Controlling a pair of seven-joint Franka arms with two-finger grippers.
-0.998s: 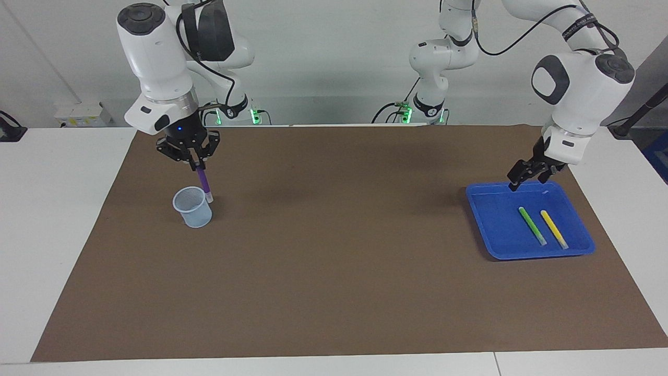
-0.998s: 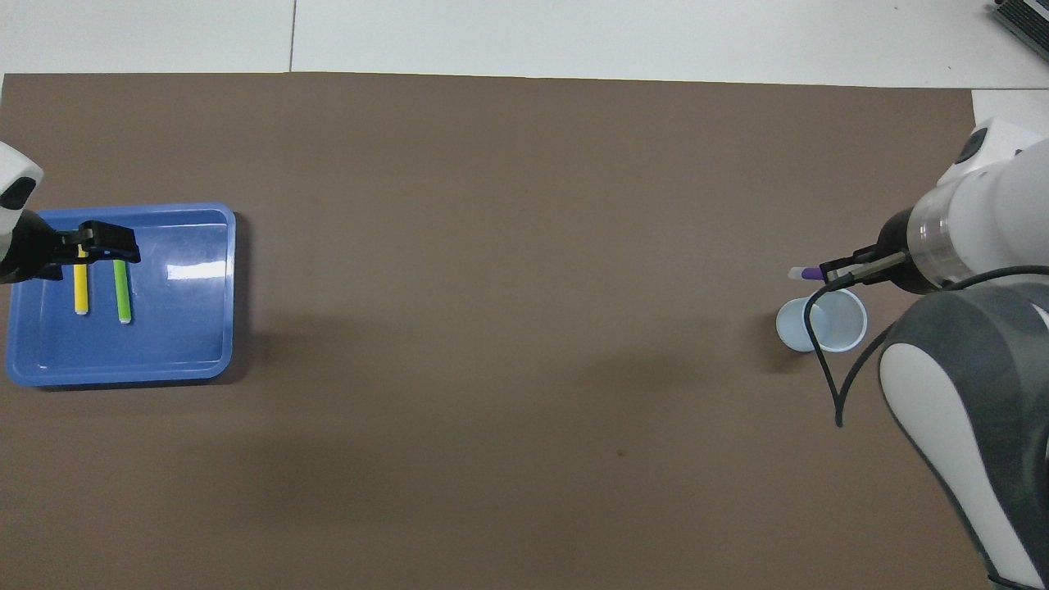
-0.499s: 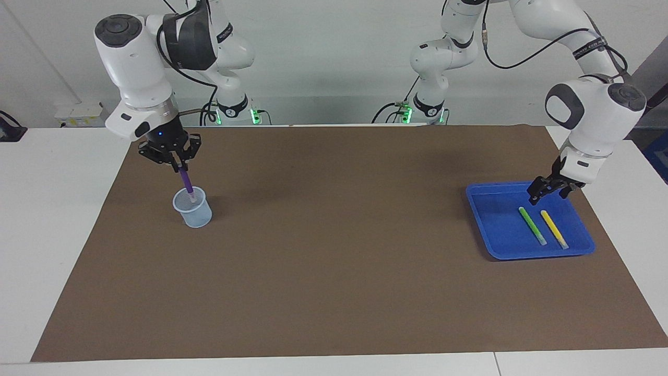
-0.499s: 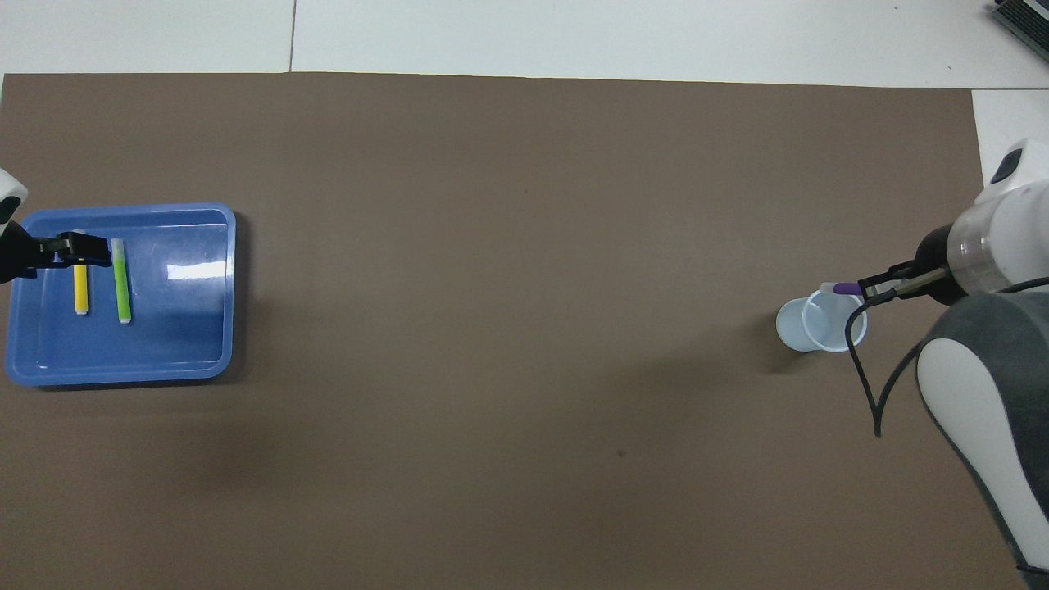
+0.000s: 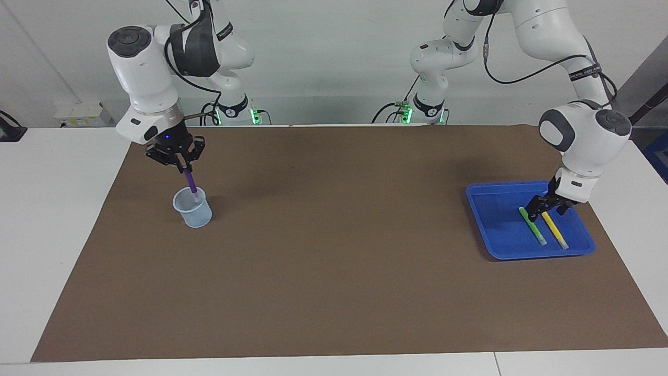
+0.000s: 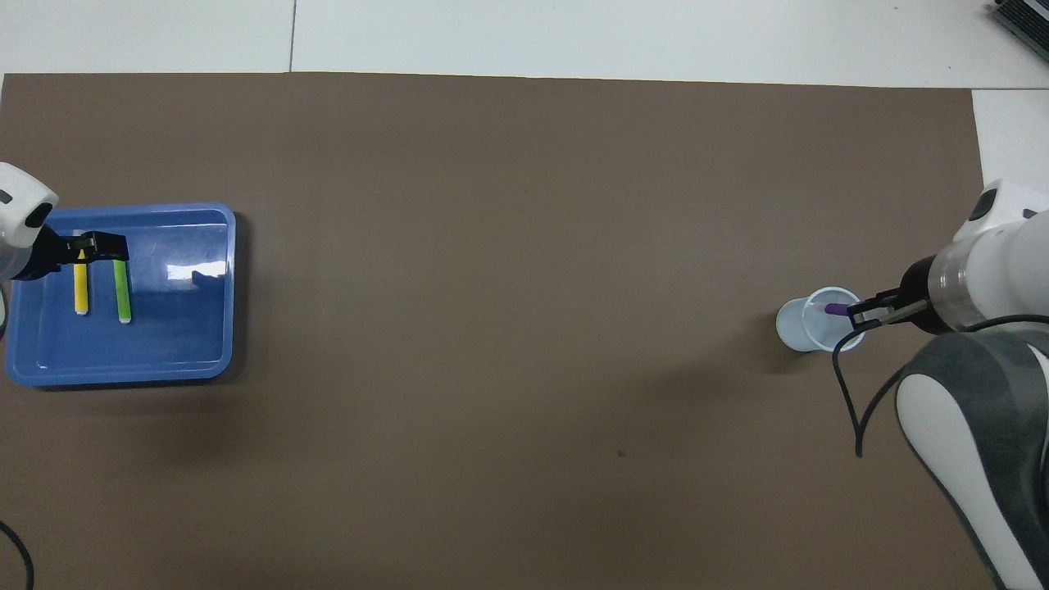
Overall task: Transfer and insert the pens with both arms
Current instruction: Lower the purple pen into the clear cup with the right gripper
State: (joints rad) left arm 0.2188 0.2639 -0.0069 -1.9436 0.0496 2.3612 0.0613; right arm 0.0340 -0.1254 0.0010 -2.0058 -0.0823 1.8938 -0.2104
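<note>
Facing view: right gripper (image 5: 182,166) clamps purple pen (image 5: 191,183) over cup (image 5: 192,208); left gripper (image 5: 546,207) spread, seemingly above yellow pen (image 5: 553,228).

Arms (image 5: 561,31): glossy white jointed shells, rounded at the joints
Joint caps (image 5: 128,37): dark grey discs
Wrist rings (image 5: 156,110): silver bands
Grippers (image 5: 176,156): black, linked fingers
Cables (image 5: 527,78): black, looped along the links
Wrist light (image 5: 166,138): small blue dot
Bases (image 5: 417,109): green-lit
</note>
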